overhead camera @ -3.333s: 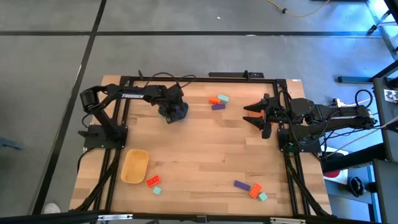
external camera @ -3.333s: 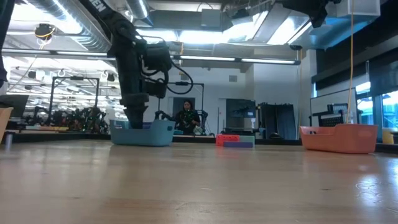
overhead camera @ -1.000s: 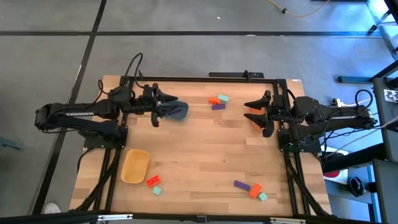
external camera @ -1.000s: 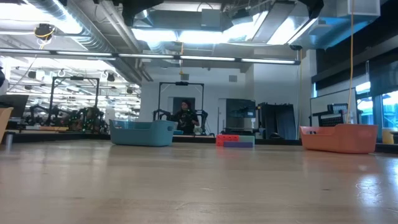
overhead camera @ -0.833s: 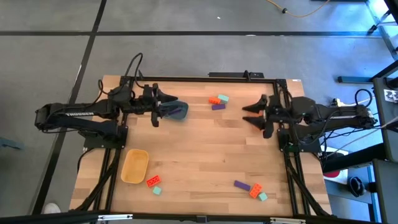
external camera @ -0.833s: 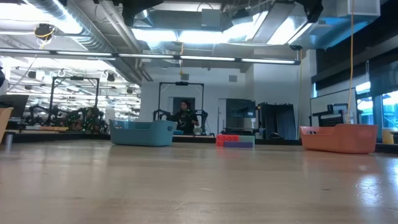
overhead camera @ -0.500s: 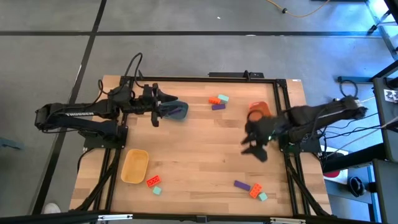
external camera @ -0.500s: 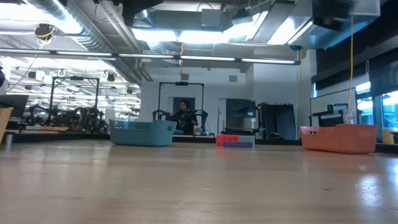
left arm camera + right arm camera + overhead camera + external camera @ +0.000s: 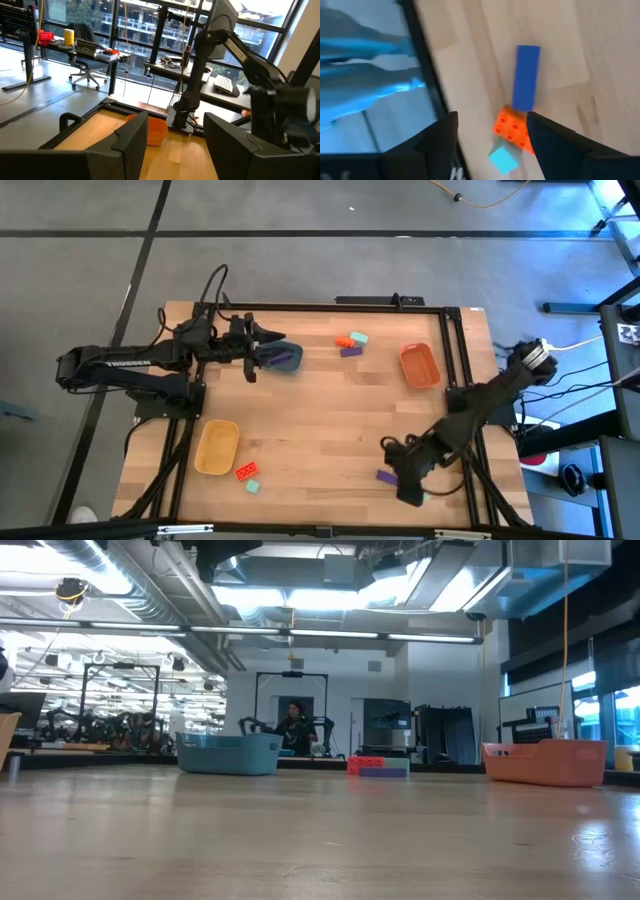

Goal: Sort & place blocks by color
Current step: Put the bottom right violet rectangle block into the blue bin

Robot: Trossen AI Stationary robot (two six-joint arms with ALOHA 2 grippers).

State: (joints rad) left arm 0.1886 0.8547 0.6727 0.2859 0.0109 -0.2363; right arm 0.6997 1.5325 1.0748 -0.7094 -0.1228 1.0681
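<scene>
Judging the step as the approach to a pick, with sorting barely begun: counting 8 blocks lying loose on the table (image 9: 330, 420).

Reaching the right gripper (image 9: 408, 485) down over the near right corner, fingers spread wide and gripping nothing. Framing between those fingers, in the right wrist view, 3 blocks packed close: the purple block (image 9: 526, 77) meeting the orange-red block (image 9: 515, 127) end on, and the mint block (image 9: 501, 159) just beside that one. Not yet touching any of them, as far as can be told.

Leaving the near-left pair (image 9: 246, 476), 1 orange-red and 1 mint, just beside the yellow tub (image 9: 216, 447).

Moving farther back: the orange tub (image 9: 420, 365) at the right, well apart from the cluster under the gripper; the far trio (image 9: 350, 344) of orange-red, mint and purple near the rear edge; and the left gripper (image 9: 268, 352) waiting at the far left over the edge of the blue tub (image 9: 290, 361), fingers likewise parted and empty.

Calling next for choosing 1 block of the 3, lining the fingers up across its narrow sides and lowering squarely, since crowding risks nudging the neighbours. Then closing, lifting and carrying to a tub; matching colour to tub cannot be told from here.
</scene>
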